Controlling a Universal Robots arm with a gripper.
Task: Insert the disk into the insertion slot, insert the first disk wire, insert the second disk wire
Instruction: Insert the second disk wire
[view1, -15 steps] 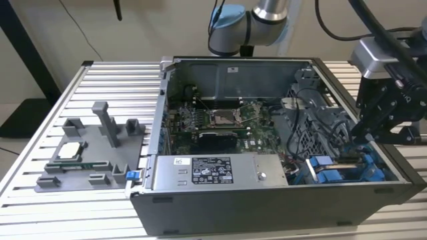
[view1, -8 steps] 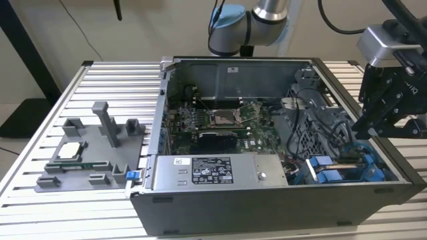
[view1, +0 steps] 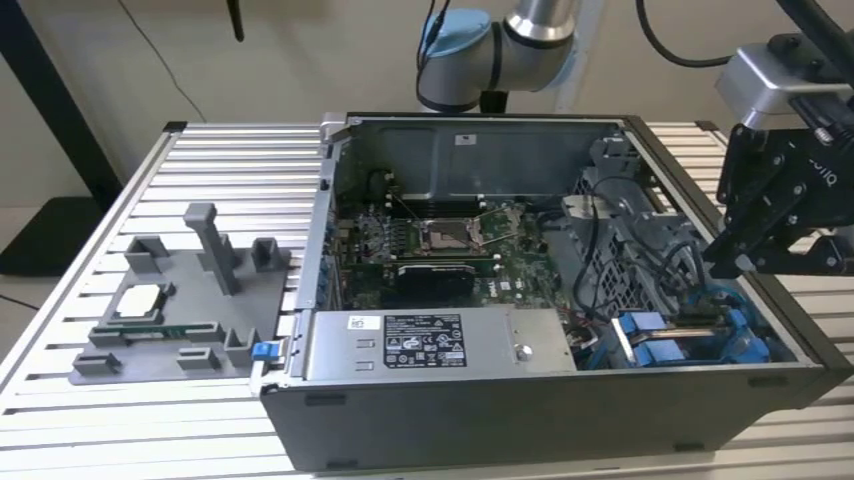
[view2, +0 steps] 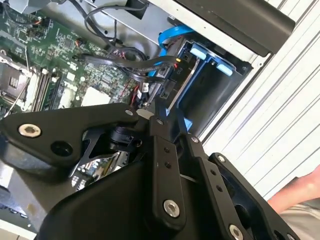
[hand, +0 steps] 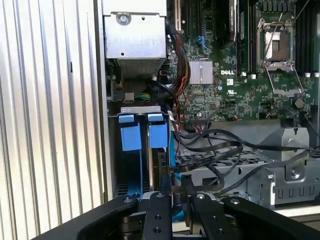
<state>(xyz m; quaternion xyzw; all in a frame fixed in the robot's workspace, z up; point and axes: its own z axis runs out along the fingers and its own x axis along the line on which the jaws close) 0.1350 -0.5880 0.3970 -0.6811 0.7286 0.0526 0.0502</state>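
An open computer case (view1: 534, 400) lies on its side on the ribbed metal counter (view1: 80, 440), and I use this case as the landmark. The gripper (view1: 747, 262) hangs over the corner of the case at the exterior view's right, above the drive cage. In both wrist views the black fingers (hand: 159, 220) reach down toward a dark connector at the edge of the disk, and the jaws are apart, holding nothing. The disk (hand: 156, 165) sits on edge inside the insertion slot (hand: 131, 165), in the near corner of the case, with its blue carrier tabs (hand: 131, 136) facing out of the bay. In the second wrist view the same blue frame (view2: 212, 57) appears close to the outer wall of the case. Black cables (hand: 215, 145) and a blue cable (view2: 167, 35) run from the motherboard (view1: 441, 240), in the middle of the case, toward the cage; where their ends finish is hidden. The silver power-supply box (view1: 427, 345) lies along the front wall of the case, beside the cage. Outside the case, on the counter at the exterior view's left, stands a grey fixture tray (view1: 187, 300) with small parts. In the second wrist view a person's arm (view2: 300, 192) rests on the counter beyond the case wall.
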